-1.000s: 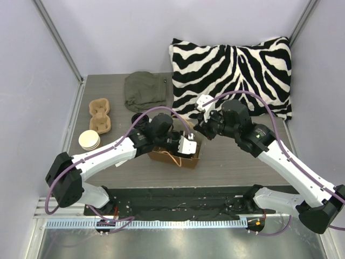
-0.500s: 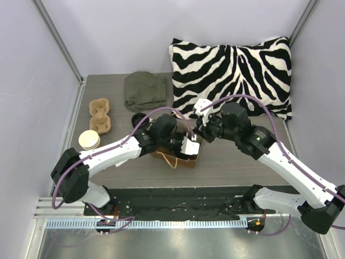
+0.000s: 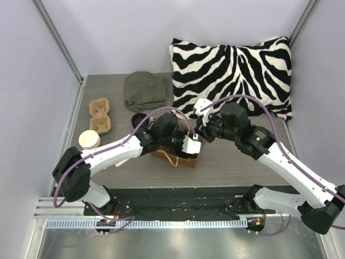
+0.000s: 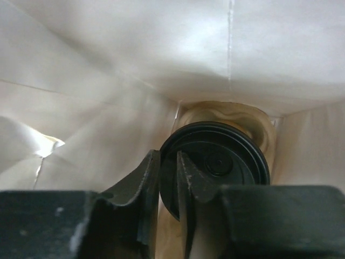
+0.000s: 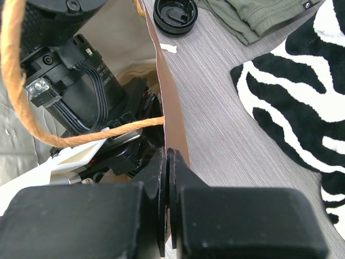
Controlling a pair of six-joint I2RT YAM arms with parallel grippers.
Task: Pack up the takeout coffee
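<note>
Since the earlier frame the left arm has leaned further over the paper bag point(image 3: 173, 156), and the right wrist has edged a little left with the bag's lip. The left gripper point(image 4: 167, 162) sits deep inside the bag, its fingers astride the rim of a black lid point(image 4: 221, 143) with little gap; whether they pinch it or have let go I cannot tell. Under that lid, I judge, is the takeout coffee point(image 4: 242, 167), low in the bag with its paper wall hidden; a tan moulded shape behind it may be a carrier. The right gripper point(image 5: 167, 156) is clamped on the bag's upper edge beside the twine handle point(image 5: 108, 132), holding the mouth open. The cup should be light, thin-walled and easy to crush, and its press-on lid could pop off, so it is best taken around the wall just below the rim and kept upright. Counted: one bag; two black lids, the second lid point(image 5: 175, 13) lying on the table point(image 5: 215, 97); one two-hole pulp carrier point(image 3: 99, 114); one low stack of white round discs; one green cloth point(image 3: 145, 90); one zebra cushion point(image 3: 232, 67).
</note>
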